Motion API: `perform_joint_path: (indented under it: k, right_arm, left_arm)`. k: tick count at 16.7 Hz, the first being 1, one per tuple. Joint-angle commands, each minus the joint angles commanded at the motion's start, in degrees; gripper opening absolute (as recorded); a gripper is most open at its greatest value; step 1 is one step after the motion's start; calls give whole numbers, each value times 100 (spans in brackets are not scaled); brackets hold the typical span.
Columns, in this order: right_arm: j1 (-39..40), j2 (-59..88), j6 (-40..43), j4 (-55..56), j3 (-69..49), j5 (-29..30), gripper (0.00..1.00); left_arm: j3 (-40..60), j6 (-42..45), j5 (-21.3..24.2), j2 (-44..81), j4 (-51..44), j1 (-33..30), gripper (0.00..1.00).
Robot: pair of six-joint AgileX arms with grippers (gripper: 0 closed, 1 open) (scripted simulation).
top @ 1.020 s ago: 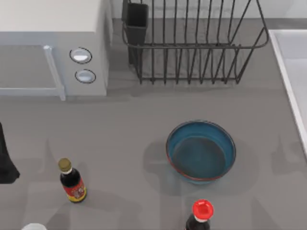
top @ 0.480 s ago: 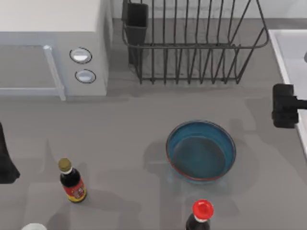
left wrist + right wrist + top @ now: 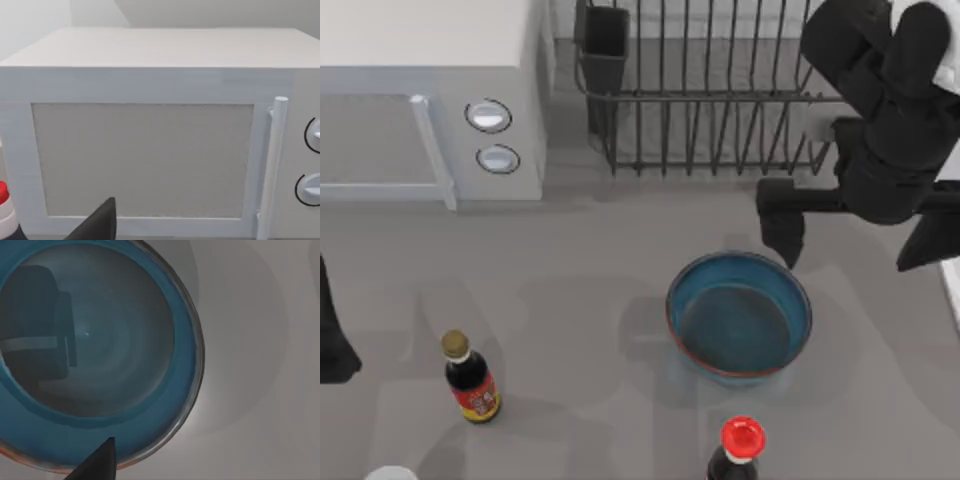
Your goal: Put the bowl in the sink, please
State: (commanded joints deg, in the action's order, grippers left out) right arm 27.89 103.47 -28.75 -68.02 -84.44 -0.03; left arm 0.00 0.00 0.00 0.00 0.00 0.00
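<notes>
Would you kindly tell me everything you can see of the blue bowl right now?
The bowl is round, shallow and glossy blue with a thin reddish-brown rim and a darker, empty inside. It sits upright on the grey table, in front of the dish rack, nothing touching it. The right gripper hovers open above its far-right edge; its wrist view looks straight down into the bowl.

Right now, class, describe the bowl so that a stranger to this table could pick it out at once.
Start at the black wire dish rack at the back of the table; just in front of it sits the round, shallow, glossy blue bowl with a thin reddish-brown rim, the right gripper hovering at its far edge. It is far wider than the red-capped sauce bottle beside it.
</notes>
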Motion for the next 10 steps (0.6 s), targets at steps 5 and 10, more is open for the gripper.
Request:
perform_joint_path:
  k: [5, 10]
  right_arm:
    - [145, 466, -144, -303, -473, 9, 100]
    - [125, 483, -134, -197, -377, 7, 100]
  left_arm:
    - [0, 0, 0, 0, 0, 0, 100]
    - [0, 0, 0, 0, 0, 0, 100]
